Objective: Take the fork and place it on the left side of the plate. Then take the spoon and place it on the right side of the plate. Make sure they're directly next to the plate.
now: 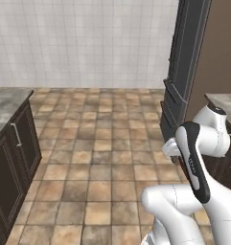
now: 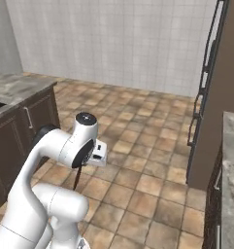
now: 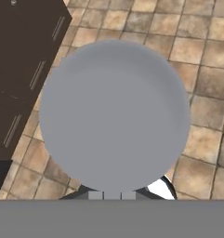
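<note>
Brown tiled floor (image 1: pixel 98 162) carries dark cabinets (image 1: pixel 11 162), marble-topped.

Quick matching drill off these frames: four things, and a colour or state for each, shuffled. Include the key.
Things:
1. spoon
2. floor
3. back wall
4. countertop

Colour or state:
A. tan-brown tiles
B. mottled grey, on dark cabinets
C. gripped in the claw, with its dark handle hanging below it
D. white tiles

Pairs: 1-C, 2-A, 3-D, 4-B
</note>
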Controlling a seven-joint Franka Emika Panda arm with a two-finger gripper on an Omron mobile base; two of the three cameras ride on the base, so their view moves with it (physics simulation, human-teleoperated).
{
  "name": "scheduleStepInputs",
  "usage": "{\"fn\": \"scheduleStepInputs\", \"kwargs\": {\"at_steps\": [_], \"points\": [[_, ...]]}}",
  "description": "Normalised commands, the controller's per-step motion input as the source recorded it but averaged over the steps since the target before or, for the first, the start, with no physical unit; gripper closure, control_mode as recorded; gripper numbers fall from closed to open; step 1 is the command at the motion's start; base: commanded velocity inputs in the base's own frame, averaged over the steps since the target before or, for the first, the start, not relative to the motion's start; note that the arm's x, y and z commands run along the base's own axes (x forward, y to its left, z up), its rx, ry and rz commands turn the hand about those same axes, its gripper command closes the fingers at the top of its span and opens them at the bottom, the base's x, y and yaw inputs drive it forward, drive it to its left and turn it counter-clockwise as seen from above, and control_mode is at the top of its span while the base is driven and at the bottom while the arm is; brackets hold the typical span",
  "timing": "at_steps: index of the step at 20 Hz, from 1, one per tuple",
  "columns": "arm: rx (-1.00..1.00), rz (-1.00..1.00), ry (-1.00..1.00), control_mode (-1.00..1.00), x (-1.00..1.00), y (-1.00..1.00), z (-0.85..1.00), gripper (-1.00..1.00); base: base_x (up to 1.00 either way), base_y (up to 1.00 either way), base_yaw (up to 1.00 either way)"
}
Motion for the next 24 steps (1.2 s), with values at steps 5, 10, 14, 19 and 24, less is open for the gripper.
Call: {"fn": "scheduleStepInputs", "kwargs": {"at_steps": [5,10,14,19,24], "points": [[0.0,0.0,0.0,1.0,0.0,0.0,0.0,1.0,0.94,0.22,0.16],[0.0,0.0,0.0,1.0,0.0,0.0,0.0,1.0,0.94,0.24,0.15],[0.0,0.0,0.0,1.0,0.0,0.0,0.0,1.0,0.94,0.24,0.15],[0.0,0.0,0.0,1.0,0.0,0.0,0.0,1.0,0.94,0.24,0.16],[0.0,0.0,0.0,1.0,0.0,0.0,0.0,1.0,0.94,0.23,0.15]]}}
